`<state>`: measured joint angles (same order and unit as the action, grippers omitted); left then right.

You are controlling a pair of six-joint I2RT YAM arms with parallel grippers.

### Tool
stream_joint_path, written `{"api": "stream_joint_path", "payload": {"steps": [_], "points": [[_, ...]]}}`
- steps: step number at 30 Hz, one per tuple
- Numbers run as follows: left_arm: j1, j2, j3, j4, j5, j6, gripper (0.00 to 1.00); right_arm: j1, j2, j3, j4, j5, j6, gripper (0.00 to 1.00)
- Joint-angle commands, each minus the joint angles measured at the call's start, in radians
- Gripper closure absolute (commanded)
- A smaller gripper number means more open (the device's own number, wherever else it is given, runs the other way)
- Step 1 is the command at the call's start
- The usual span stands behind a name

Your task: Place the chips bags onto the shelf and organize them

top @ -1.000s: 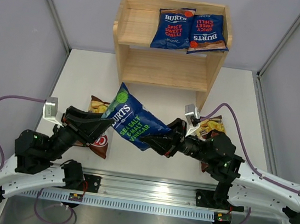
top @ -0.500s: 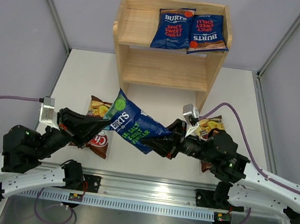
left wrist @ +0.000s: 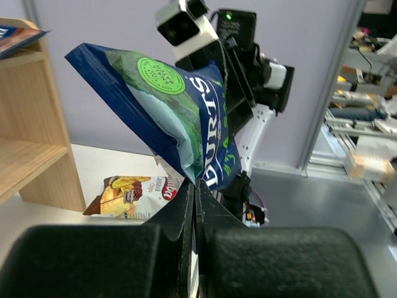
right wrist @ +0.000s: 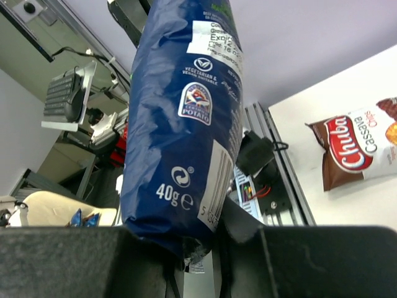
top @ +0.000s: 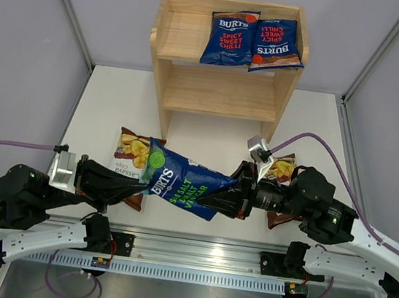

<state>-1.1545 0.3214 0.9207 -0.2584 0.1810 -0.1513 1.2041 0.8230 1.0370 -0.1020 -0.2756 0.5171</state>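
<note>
— Where is the sea salt bag (top: 180, 185)?
— Lower centre, held above the surface (top: 209, 130), its long axis left to right. The left gripper (top: 140, 187) is clamped on its left end, the right gripper (top: 223, 200) on its right end. The shelf (top: 180, 43) stands beyond, upper centre.

The left arm (top: 33, 208) and the right arm (top: 336, 227) stretch low toward each other. The left gripper (top: 140, 185) and the right gripper (top: 216, 202) each pinch one end of the blue bag (top: 180, 183), squeezed tight.
</note>
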Motion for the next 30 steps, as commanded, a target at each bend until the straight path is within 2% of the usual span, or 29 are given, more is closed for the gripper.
{"api": "stream_joint_path", "payload": {"steps": [1,5,11,14,15,17,18,20,24,26,28,30], "points": [[0.003,-0.024,0.053,-0.002,0.106,0.070,1.00,0.000,-0.070,0.074,-0.139,-0.024,-0.008,1.00],[0.001,-0.022,0.082,-0.059,0.045,0.097,1.00,0.002,-0.090,0.112,-0.237,-0.024,-0.037,1.00],[0.003,-0.039,0.118,-0.114,-0.107,0.111,1.00,0.000,-0.061,0.126,-0.231,-0.016,-0.034,1.00],[0.003,-0.065,0.148,-0.160,-0.227,0.122,1.00,0.002,-0.048,0.156,-0.244,0.030,-0.045,1.00],[0.003,-0.076,0.155,-0.169,-0.341,0.119,1.00,0.002,-0.045,0.167,-0.255,0.076,-0.049,1.00],[0.001,-0.085,0.168,-0.206,-0.435,0.119,1.00,0.002,-0.033,0.196,-0.284,0.175,-0.045,1.00],[-0.001,-0.087,0.171,-0.218,-0.547,0.108,0.96,0.003,-0.032,0.199,-0.278,0.200,-0.043,1.00],[0.001,-0.081,0.162,-0.255,-0.626,0.090,0.96,0.002,-0.018,0.212,-0.265,0.252,-0.037,1.00],[0.001,-0.096,0.103,-0.268,-0.863,0.046,0.86,0.000,0.021,0.247,-0.203,0.416,-0.019,1.00],[0.001,-0.110,0.075,-0.260,-0.946,0.024,0.85,0.000,0.051,0.274,-0.155,0.492,-0.003,1.00],[0.001,-0.117,0.050,-0.268,-1.060,0.000,0.77,0.002,0.083,0.316,-0.096,0.599,0.009,1.00],[0.001,-0.102,0.050,-0.297,-1.129,-0.019,0.63,-0.006,0.145,0.360,-0.070,0.689,0.027,1.00]]}}
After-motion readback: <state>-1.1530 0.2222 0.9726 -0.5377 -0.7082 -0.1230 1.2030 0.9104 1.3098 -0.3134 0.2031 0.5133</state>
